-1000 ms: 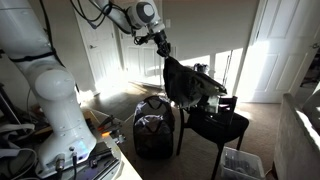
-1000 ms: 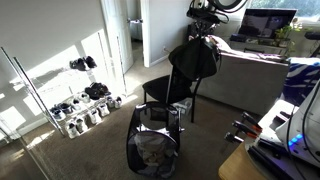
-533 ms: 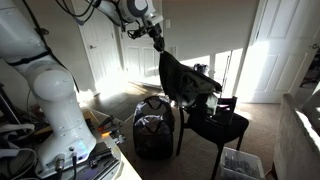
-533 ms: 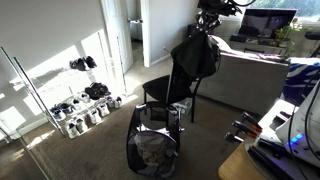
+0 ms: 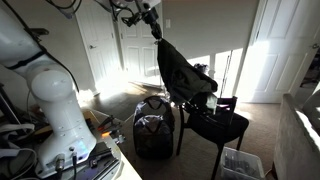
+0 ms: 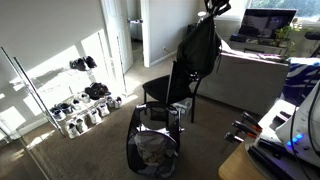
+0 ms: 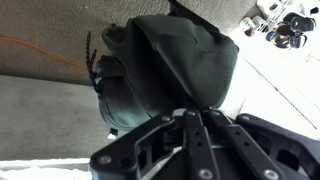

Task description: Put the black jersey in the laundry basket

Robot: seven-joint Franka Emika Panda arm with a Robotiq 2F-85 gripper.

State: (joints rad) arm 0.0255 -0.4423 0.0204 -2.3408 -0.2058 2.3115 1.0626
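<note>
**A:** Two containers sat on the carpet: the laundry basket (image 5: 153, 128) beside the black chair (image 5: 228, 126), and a small clear bin (image 5: 240, 162) past the chair's legs. What was in them?

**B:** In an exterior view the laundry basket (image 6: 152, 150) stood open-topped with something pale low inside; I couldn't tell what. The bin's contents were too dim to read. The black jersey (image 5: 180, 72) was in neither. It hung in the air, well above the basket's rim, with its lower end down by the chair's back. I couldn't tell whether it touched the chair.

**A:** And the fingers?

**B:** The wrist view showed the fingers (image 7: 192, 128) pressed together on a fold of the black jersey (image 7: 170, 65), with the cloth drooping away from them. In both exterior views that pinch was lost, dark on dark. The wrist view and one exterior view caught the shoe rack (image 6: 82, 100) by the wall, and only the other exterior view showed the bin.
</note>
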